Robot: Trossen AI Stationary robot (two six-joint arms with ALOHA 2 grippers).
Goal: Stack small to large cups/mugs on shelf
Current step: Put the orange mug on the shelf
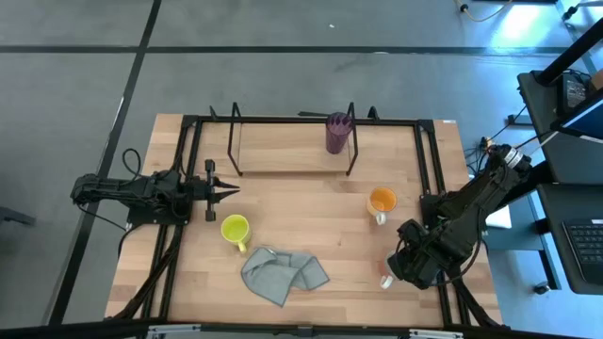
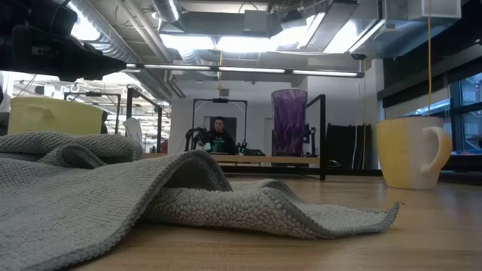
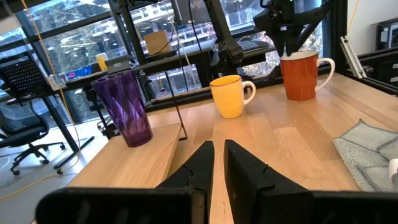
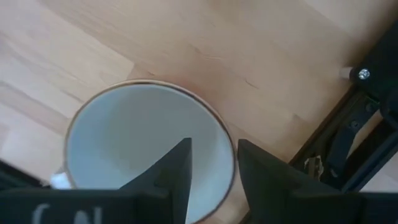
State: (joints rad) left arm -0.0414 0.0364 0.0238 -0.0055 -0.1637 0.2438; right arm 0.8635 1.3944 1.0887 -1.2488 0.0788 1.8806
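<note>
Hovering right gripper over red-orange mug at lower right, fingers slightly apart around rim, gripping nothing yet, getting ready to lift.

The left arm lies low along the left side of the frame in the high view, stretched toward the middle. Its left claw is at the middle left, and the two fingers stand almost together, with only a thin gap between them.

The right arm enters from the right edge and bends down toward the lower right of the frame. The right claw points downward there, and its fingers are apart with a clear gap between them.
</note>
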